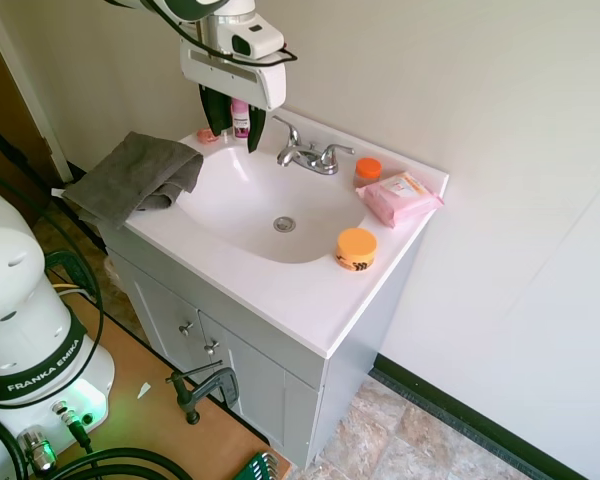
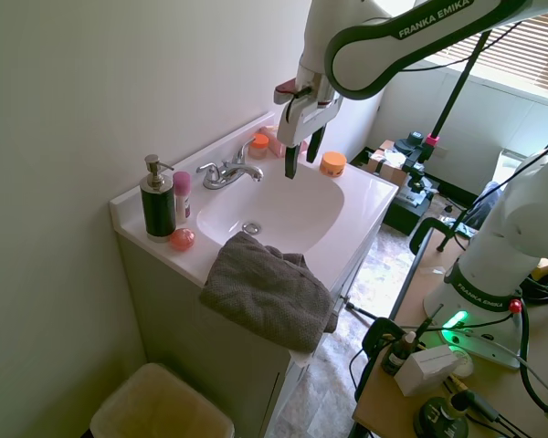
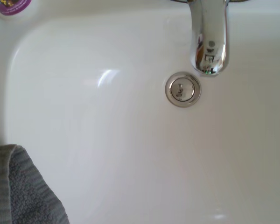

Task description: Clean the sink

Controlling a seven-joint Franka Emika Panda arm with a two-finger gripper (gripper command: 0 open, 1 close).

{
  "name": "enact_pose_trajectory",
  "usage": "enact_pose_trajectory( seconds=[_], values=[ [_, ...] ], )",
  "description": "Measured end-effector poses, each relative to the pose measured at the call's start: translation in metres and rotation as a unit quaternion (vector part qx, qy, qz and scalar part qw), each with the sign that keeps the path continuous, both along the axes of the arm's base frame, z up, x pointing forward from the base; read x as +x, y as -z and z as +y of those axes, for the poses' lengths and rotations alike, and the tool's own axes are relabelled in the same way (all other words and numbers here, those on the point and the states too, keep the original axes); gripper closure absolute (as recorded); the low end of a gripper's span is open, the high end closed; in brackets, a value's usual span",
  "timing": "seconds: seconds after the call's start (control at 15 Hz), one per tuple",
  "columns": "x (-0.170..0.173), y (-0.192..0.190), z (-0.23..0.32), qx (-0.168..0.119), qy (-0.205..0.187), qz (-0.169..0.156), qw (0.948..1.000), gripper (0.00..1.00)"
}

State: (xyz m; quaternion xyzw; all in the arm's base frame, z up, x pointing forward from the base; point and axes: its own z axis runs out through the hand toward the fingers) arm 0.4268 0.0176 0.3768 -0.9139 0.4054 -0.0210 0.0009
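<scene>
The sink [image 1: 242,203] is a glossy white oval basin with a chrome drain [image 1: 284,224] and a chrome two-handle faucet [image 1: 310,155] at the back. My gripper [image 1: 235,126] hangs open and empty above the basin, over its side nearest the towel. From the other side, the gripper [image 2: 303,157] is high over the sink [image 2: 288,212], touching nothing. The wrist view looks straight down on the drain [image 3: 183,89], the faucet spout [image 3: 209,42] and bare basin [image 3: 107,135]. A grey towel [image 1: 135,178] lies crumpled on the rim, and its corner [image 3: 23,193] shows in the wrist view.
On the rim stand an orange jar [image 1: 356,248], a pink wipes pack [image 1: 400,197] and a small orange-lidded jar [image 1: 368,170]. A dark soap dispenser [image 2: 157,203], a pink bottle [image 2: 182,196] and a small pink round item [image 2: 182,239] sit in the far corner. A bin [image 2: 160,406] stands below.
</scene>
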Motion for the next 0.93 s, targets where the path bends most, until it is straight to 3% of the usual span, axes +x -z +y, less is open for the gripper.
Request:
enact_pose_trajectory(
  seconds=[0.2,0.4,0.73,0.93],
  values=[
    [-0.001,0.003,0.01,0.013,-0.005,-0.006,0.9999,0.0],
    [-0.022,0.022,0.086,0.032,-0.03,-0.019,0.9989,0.0],
    [-0.065,0.056,0.16,0.052,-0.023,-0.097,0.9937,0.0],
    [-0.073,0.079,0.189,0.054,-0.03,-0.105,0.9926,0.0]
  ],
)
